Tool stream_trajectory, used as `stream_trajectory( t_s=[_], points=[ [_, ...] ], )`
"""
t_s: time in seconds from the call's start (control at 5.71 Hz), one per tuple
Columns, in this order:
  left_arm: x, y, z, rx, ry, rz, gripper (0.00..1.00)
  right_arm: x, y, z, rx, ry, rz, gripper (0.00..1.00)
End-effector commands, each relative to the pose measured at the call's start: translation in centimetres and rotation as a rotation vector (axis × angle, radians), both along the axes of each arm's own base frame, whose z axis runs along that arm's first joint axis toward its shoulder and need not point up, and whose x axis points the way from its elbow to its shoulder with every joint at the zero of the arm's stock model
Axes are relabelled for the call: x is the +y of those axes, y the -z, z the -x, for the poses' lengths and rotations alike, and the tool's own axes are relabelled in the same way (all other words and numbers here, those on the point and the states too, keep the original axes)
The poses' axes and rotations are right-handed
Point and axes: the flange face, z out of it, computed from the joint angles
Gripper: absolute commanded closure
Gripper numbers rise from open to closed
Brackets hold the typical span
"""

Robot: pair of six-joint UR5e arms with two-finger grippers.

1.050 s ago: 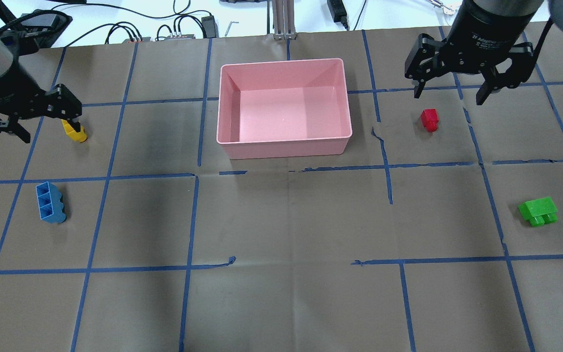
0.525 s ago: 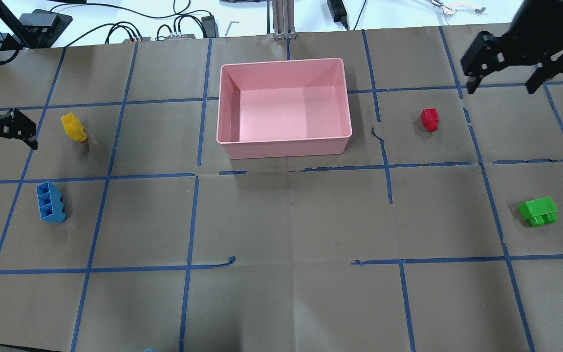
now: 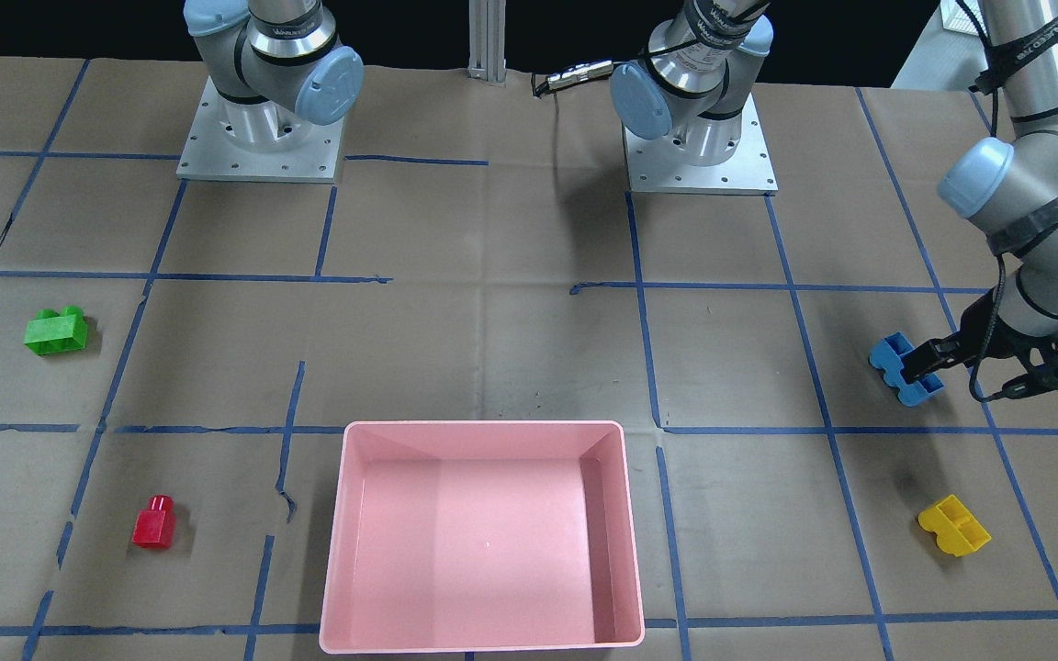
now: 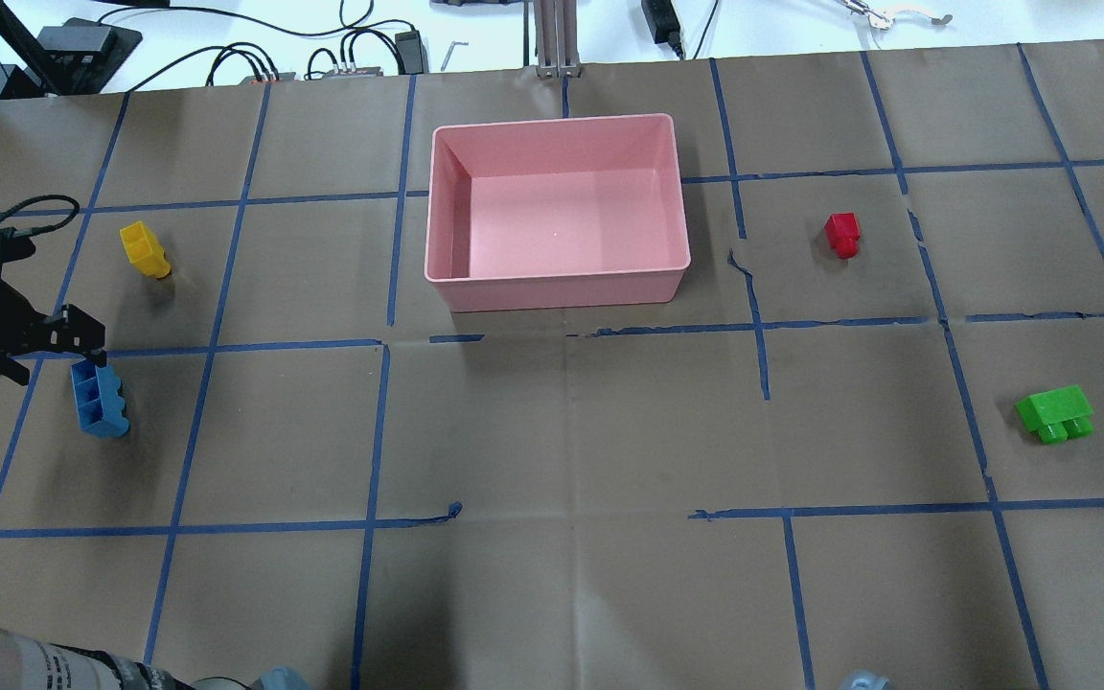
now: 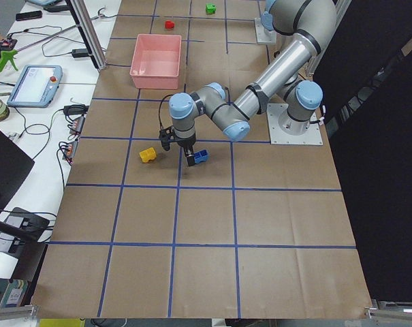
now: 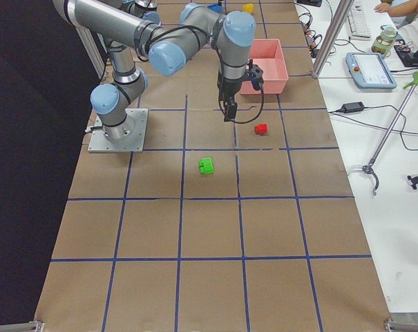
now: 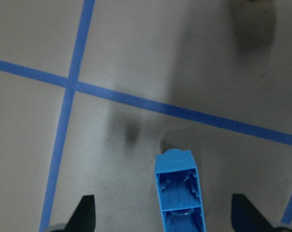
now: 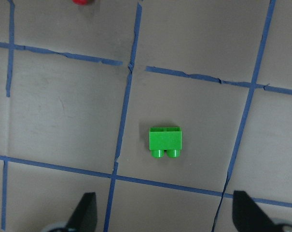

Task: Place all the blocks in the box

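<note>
The pink box [image 4: 557, 278] stands empty at the table's far middle, at the near middle in the front view [image 3: 483, 425]. The blue block [image 4: 99, 398] lies at the left. My left gripper [image 4: 58, 366] hovers open over its far end. In the left wrist view the block [image 7: 179, 193] shows between the open fingertips [image 7: 88, 212]. The yellow block [image 4: 143, 247] lies farther back on the left. The red block [image 4: 842, 234] lies right of the box. The green block [image 4: 1055, 413] lies at the near right, below my right gripper [image 8: 166, 217], which is high above it and open.
Cables and power supplies [image 4: 351, 57] and a metal post [image 4: 552, 38] line the table's far edge. The two arm bases [image 3: 258, 138] [image 3: 699, 138] stand on the robot's side. Blue tape lines cross the brown paper.
My left gripper left the yellow block's side, swung left, then came toward me over the blue block. My right gripper moved right, away from the red block and out of the overhead view.
</note>
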Motion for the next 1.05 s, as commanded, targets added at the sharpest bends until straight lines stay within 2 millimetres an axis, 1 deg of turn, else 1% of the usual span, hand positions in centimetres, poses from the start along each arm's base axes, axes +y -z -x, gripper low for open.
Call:
stream_trajectory(
  t_s=[0.0,0.17,0.35,0.53,0.7,0.88],
  points=[
    [1.2,2.5,0.8,0.005,0.002,-0.016,0.03,2.0,6.4,2.7,-0.029,0.002,-0.023,0.00],
    [1.2,2.4,0.8,0.004,-0.002,-0.015,0.46,1.9,9.6,2.6,-0.010,0.012,0.003,0.00],
    [1.0,1.9,0.6,-0.002,0.001,-0.006,0.87,3.0,16.0,1.1,0.032,0.022,0.050,0.00],
    [0.7,1.7,0.5,-0.006,0.011,-0.004,1.00,3.8,20.7,0.3,0.056,0.018,0.081,0.00],
    [-1.7,-0.4,1.3,-0.025,0.051,0.046,1.00,3.6,24.2,0.4,0.044,0.019,0.071,0.00],
    [-7.8,-5.0,8.3,-0.020,0.201,0.111,1.00,3.1,26.0,0.1,-0.018,0.023,0.073,0.00]
  ],
)
